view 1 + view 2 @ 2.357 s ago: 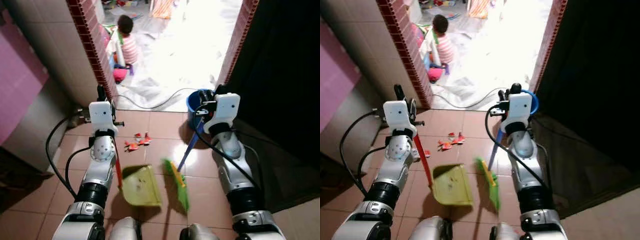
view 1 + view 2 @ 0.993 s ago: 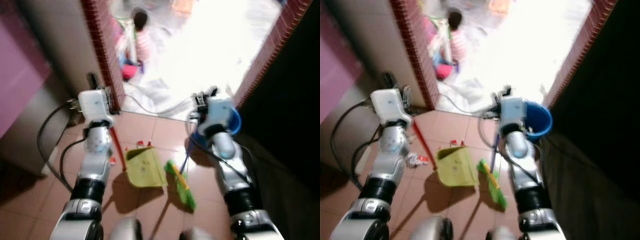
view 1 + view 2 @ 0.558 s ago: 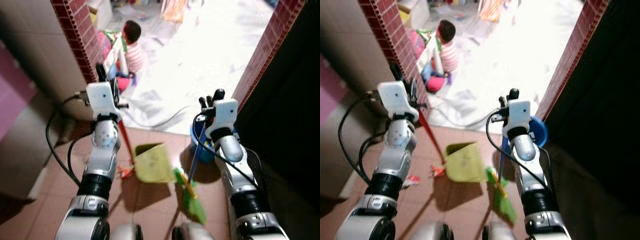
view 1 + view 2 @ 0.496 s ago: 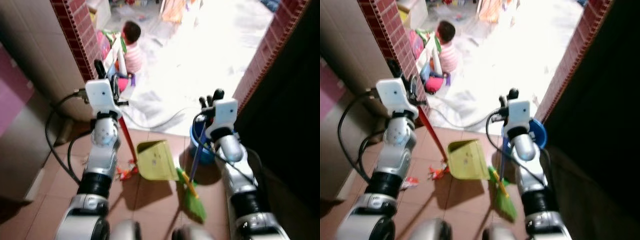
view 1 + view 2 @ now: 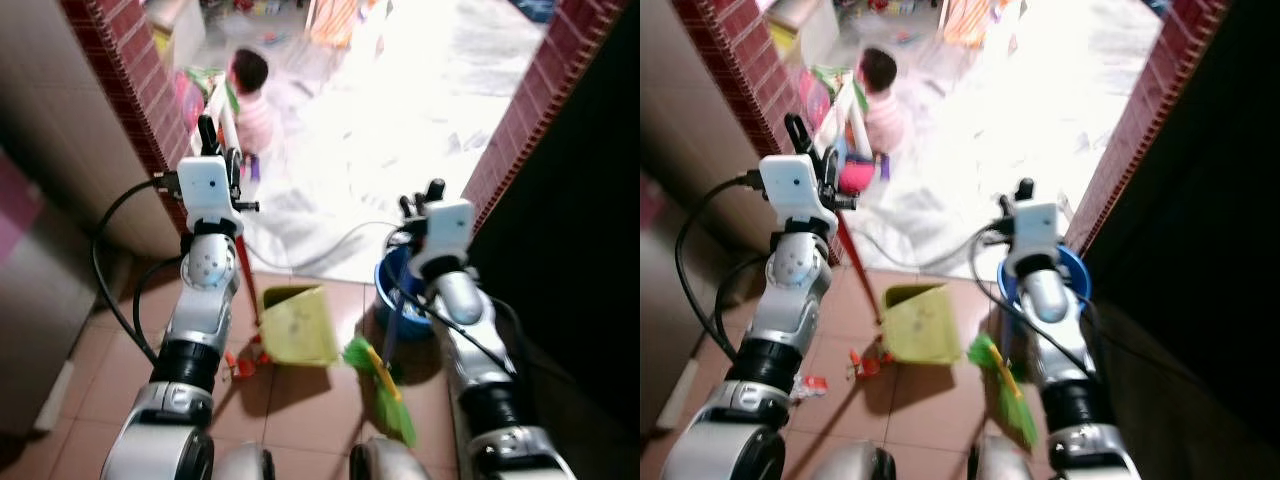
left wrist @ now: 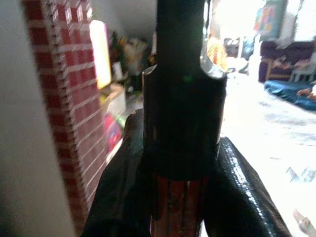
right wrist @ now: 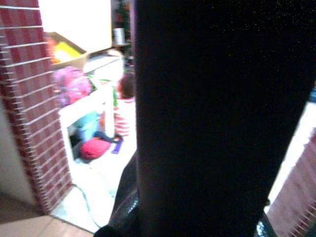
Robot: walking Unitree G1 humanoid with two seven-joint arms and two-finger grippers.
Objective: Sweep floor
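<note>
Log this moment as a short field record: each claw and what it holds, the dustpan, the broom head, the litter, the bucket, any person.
left claw: shut on the red dustpan handle
right claw: shut on the blue broom handle
dustpan: yellow-green, on the brown tiles near the doorway
broom head: green, on the floor beside the dustpan, on the robot's right
litter: red scraps on the tiles to the left of the dustpan
bucket: blue, behind the right arm, by the brick doorpost
person: sitting on the bright floor past the doorway
</note>
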